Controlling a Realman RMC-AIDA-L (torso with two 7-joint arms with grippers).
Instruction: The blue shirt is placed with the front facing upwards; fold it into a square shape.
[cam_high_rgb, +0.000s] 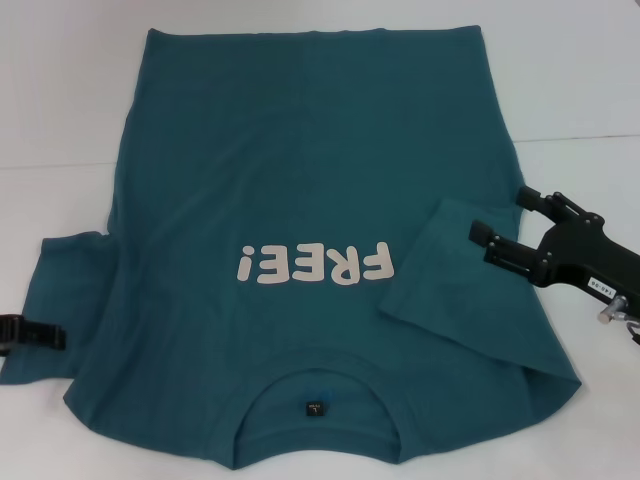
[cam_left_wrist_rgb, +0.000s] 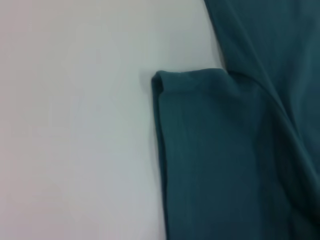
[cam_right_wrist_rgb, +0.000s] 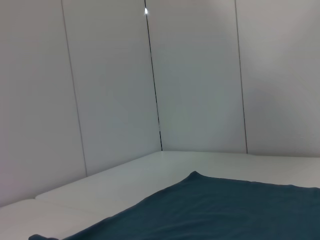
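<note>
Blue shirt (cam_high_rgb: 300, 200) lies flat on the table (cam_high_rgb: 580, 90), print up. I note left gripper (cam_high_rgb: 35, 332) at its left sleeve, grip unclear. Right gripper (cam_high_rgb: 505, 225), fingers spread, hovers by the folded-in right sleeve; that sleeve could spring back

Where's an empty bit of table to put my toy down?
Bare table lies left of the blue shirt, beyond its left sleeve. More lies right of the shirt, beyond the right gripper. The middle is all shirt, and the left gripper crowds the left sleeve.
</note>
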